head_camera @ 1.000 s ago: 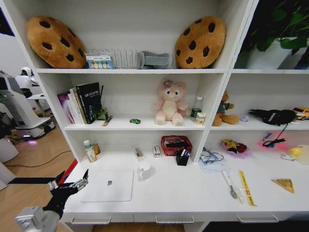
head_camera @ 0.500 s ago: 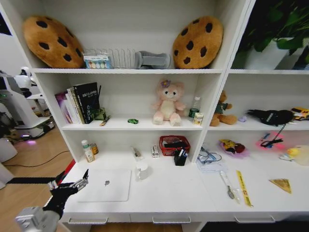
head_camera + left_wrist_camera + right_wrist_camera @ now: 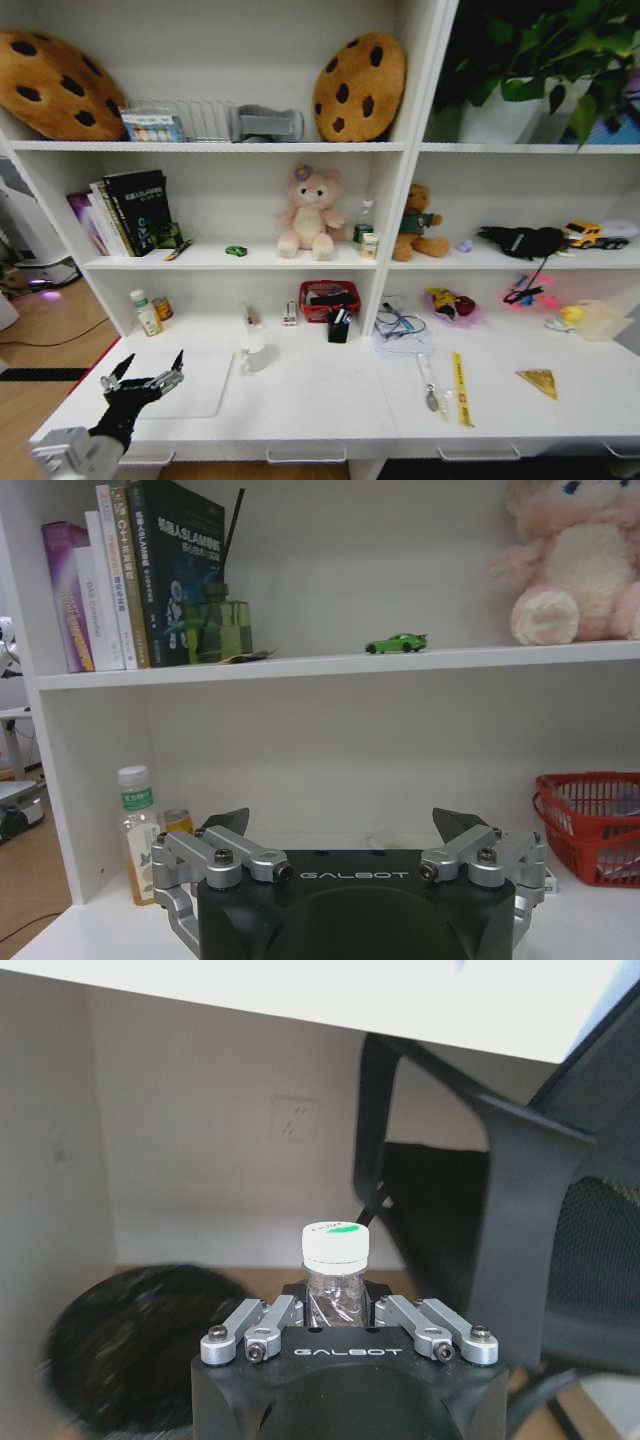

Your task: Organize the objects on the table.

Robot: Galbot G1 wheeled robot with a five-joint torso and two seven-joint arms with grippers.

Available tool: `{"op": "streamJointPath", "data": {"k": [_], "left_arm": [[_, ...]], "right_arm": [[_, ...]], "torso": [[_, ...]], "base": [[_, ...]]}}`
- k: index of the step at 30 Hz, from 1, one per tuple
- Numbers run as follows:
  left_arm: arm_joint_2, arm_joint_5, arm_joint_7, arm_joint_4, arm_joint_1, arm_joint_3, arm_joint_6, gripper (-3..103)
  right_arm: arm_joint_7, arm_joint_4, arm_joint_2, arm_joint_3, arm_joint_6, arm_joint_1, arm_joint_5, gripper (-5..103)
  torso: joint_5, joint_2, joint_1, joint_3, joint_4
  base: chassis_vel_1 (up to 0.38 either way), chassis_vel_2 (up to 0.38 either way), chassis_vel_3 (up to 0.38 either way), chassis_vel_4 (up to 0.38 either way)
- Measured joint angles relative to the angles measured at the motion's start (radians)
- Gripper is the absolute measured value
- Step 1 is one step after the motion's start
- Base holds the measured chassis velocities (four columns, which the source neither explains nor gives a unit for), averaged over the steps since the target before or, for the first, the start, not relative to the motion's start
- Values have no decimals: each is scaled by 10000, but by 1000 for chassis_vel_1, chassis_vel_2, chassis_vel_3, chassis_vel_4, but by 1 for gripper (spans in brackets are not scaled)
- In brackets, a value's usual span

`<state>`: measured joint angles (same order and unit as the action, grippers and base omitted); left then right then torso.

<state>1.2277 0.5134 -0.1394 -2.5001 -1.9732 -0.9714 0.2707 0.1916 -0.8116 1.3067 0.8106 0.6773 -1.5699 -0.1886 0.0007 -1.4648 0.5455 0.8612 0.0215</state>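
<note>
My left gripper [image 3: 150, 363] hangs open over the front left corner of the white table [image 3: 320, 405], just at the near edge of the silver laptop [image 3: 185, 385]. In the left wrist view the left gripper [image 3: 342, 825] has nothing between its spread fingers, and the tiny green toy car [image 3: 397, 643] stands on the shelf above. That toy car [image 3: 236, 251] sits beside the books. A pen [image 3: 179, 250] lies on the same shelf. My right gripper [image 3: 336, 1305] is shut on a small clear bottle [image 3: 335, 1260] with a white cap, down below a white edge.
A white cup [image 3: 252, 350], red basket [image 3: 328, 298] and black pen holder [image 3: 338, 325] stand mid-table. A spoon [image 3: 430, 392] and yellow ruler [image 3: 459, 388] lie to the right. A bottle [image 3: 146, 312] stands at the back left. A black chair [image 3: 520, 1190] is behind the right gripper.
The whole head view has shifted, with shelves and table sliding left in the picture, so the camera moved right. The left gripper keeps its open pose at the lower left.
</note>
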Motion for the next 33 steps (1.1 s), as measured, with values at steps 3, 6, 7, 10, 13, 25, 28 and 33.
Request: {"op": "streamJointPath", "data": {"k": [3, 6, 7, 10, 13, 25, 28, 33], "left_arm": [[-1, 0, 0, 1, 0, -1, 0, 100], [0, 0, -5, 2, 0, -3, 0, 100], [-1, 0, -8, 2, 0, -4, 0, 100], [-1, 0, -10, 2, 0, -5, 0, 100], [-1, 0, -9, 2, 0, -4, 0, 100], [-1, 0, -8, 2, 1, -3, 0, 100], [-1, 0, -8, 2, 0, -3, 0, 100], [-1, 0, -8, 1, 0, -3, 0, 100]], "right_arm": [[218, 267, 58, -33, -97, 1019, 756, 26], [502, 269, 110, -58, -225, 1209, 782, 26], [646, 281, 150, -87, -283, 1273, 824, 26], [746, 459, 252, -97, -262, 1496, 1085, 26], [753, 775, 358, -93, -85, 1803, 1449, 26], [-495, 1735, 675, -355, 849, 2527, 2593, 37], [-503, 1780, 743, -373, 949, 2519, 2670, 48], [-458, 1879, 761, -375, 1207, 2466, 2635, 65]], "torso": [[-6, -1, 1, -1, 11], [-14, 0, 1, 0, 4], [-7, -1, 1, 0, 4], [-12, -1, 1, -1, 5], [-5, 0, 1, 0, 9], [-6, 0, 1, 0, 8], [-9, 0, 1, -1, 6], [-7, 0, 1, -1, 3]], "base": [[4, -36, 20, 8], [32, 78, -46, -56], [52, 100, -30, -42], [0, 0, 0, 0], [0, 0, 0, 0], [0, 0, 0, 0], [0, 0, 0, 0], [0, 0, 0, 0]]}}
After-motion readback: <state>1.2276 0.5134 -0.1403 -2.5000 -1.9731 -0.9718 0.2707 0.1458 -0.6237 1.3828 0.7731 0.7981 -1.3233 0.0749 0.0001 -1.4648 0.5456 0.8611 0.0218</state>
